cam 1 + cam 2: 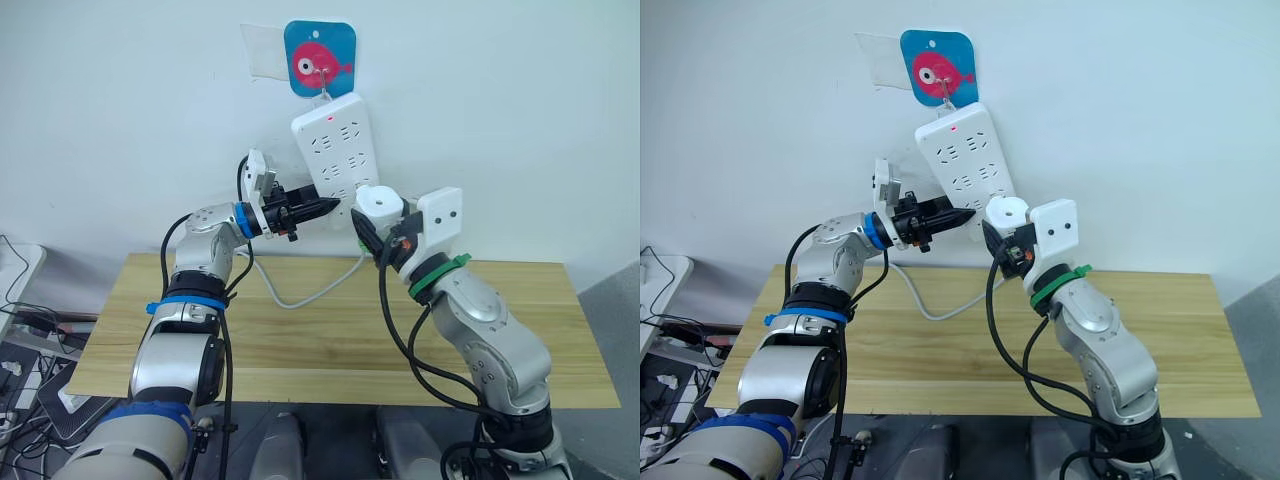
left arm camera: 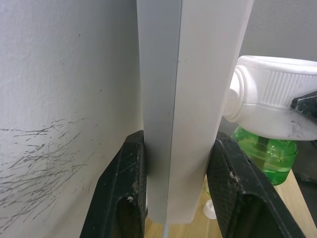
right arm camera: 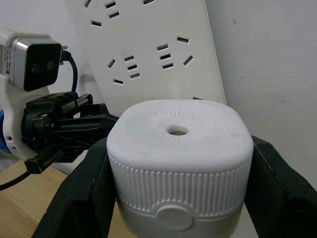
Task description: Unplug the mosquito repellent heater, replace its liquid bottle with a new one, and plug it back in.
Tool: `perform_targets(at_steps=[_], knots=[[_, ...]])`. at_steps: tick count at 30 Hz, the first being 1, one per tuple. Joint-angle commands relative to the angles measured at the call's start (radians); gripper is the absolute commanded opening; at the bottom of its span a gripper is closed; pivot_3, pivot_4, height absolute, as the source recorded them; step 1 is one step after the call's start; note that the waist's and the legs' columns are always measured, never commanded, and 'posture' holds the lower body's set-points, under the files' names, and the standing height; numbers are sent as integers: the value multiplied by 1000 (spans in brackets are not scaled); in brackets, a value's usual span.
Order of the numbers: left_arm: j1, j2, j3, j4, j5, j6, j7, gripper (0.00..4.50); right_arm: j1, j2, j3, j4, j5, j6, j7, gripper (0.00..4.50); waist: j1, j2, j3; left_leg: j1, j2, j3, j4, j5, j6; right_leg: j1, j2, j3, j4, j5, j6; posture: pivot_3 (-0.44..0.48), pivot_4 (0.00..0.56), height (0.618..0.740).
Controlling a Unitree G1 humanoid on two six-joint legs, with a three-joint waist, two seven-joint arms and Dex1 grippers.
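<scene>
The white mosquito repellent heater (image 3: 178, 144) is clamped between the black fingers of my right gripper (image 3: 178, 171), vent hole up. It is held at the lower right corner of the white power strip (image 1: 335, 140) hanging on the wall. Its back sits close against the strip's face, and the prongs are hidden. A translucent green liquid bottle (image 2: 265, 153) hangs under the heater (image 2: 277, 94); I cannot tell whether it is the old one or the new one. My left gripper (image 1: 325, 208) is shut on the strip's left edge, near its lower end, one finger (image 2: 121, 193) behind it and one in front.
The strip hangs from a blue fish hook (image 1: 320, 60), and its white cable (image 1: 300, 298) loops down onto the wooden table (image 1: 300, 350). A small white and green piece (image 2: 210, 208) shows below the strip. Cables and boxes lie on the floor at the left.
</scene>
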Motion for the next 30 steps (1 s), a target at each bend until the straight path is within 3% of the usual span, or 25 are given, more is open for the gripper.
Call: perform_targets(at_steps=[1,22,30], knots=[[-32,1,13,-3,-4,-3,2,1297,-43,16,2,20,-34,-41,-4,3001,-1,0,0,0,0,0,0,0,0,0,0,0,0,0,0,-104,204,740],[-26,-10,18,-39,-8,35,-32,1297,-127,69,48,257,-184,-229,-9,3001,-11,0,0,1,1,0,0,2,-1,0,1,0,2,1,-2,-94,202,740],[-28,-3,28,-25,14,11,-20,1297,-98,66,41,237,-183,-234,13,3001,-15,0,0,2,1,-1,0,3,0,0,1,0,3,2,-3,-94,202,740]])
